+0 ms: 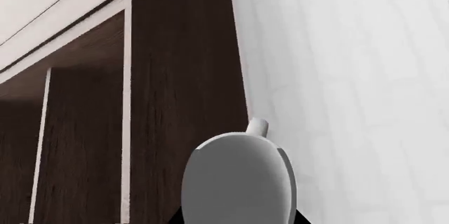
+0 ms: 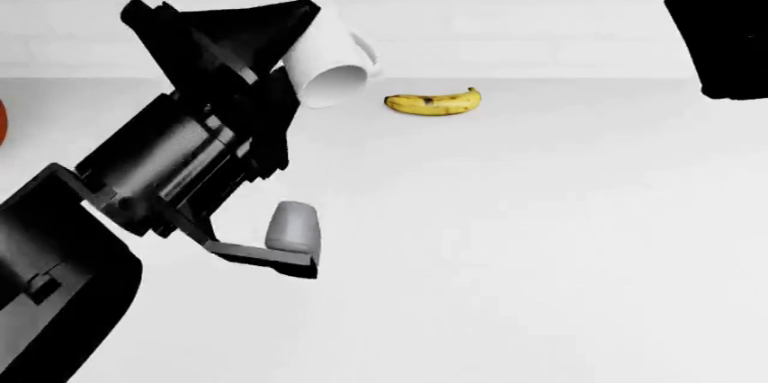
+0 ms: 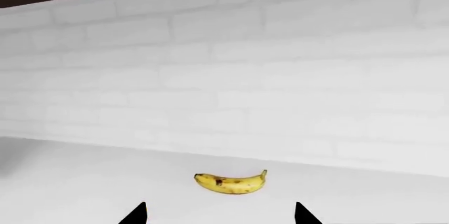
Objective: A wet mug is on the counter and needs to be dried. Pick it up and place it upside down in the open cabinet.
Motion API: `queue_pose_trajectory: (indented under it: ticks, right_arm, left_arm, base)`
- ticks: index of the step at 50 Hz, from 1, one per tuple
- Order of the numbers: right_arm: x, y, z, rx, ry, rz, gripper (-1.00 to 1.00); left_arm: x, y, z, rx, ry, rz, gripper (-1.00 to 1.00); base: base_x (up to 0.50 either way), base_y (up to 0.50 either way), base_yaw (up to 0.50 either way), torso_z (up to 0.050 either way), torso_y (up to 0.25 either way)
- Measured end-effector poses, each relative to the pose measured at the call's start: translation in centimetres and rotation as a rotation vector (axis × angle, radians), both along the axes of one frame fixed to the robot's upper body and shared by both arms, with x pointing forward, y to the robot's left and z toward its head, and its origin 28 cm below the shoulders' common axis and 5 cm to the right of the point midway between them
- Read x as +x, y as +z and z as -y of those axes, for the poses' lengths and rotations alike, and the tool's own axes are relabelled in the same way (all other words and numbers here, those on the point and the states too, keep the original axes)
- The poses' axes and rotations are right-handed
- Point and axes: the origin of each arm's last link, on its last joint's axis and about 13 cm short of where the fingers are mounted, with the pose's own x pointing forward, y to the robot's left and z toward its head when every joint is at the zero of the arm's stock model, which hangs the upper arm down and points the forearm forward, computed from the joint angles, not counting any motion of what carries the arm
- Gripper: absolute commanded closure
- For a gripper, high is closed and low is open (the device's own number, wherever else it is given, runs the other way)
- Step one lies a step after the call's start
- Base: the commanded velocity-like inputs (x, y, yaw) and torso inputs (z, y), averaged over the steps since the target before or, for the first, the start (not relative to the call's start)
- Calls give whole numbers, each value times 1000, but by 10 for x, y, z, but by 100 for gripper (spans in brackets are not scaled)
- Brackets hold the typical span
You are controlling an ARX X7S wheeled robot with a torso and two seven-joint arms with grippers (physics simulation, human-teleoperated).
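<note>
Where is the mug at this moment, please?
In the head view, the mug is off the counter, held tilted in the left tool at upper left, just left of the banana.

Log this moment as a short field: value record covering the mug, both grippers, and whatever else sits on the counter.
mug: white mug, lifted off the counter, tilted with its opening facing down and forward
left gripper: left gripper shut on the mug
right gripper: right gripper open, holding nothing, pointed at the banana
other item: banana lying on the counter near the back wall
cabinet: dark wood cabinet in the left wrist view
</note>
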Motion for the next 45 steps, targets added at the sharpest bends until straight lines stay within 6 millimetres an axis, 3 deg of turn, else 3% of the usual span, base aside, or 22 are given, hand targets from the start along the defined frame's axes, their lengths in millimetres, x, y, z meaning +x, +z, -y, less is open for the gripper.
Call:
queue_pose_trajectory:
  ticks: [13, 30, 45]
  right_arm:
    - [1, 1, 11, 17, 61, -47, -100]
    - [5, -1, 18, 22, 293, -155, -100]
    - [12, 5, 20, 1, 485, -252, -100]
  left_arm:
    - [5, -7, -13, 232, -25, 255, 100]
    - [-8, 20, -15, 304, -125, 586, 100]
    - [-21, 33, -15, 353, -183, 718, 100]
  base:
    - [0, 0, 0, 0, 0]
    - [0, 0, 0, 0, 0]
    - [0, 0, 0, 0, 0]
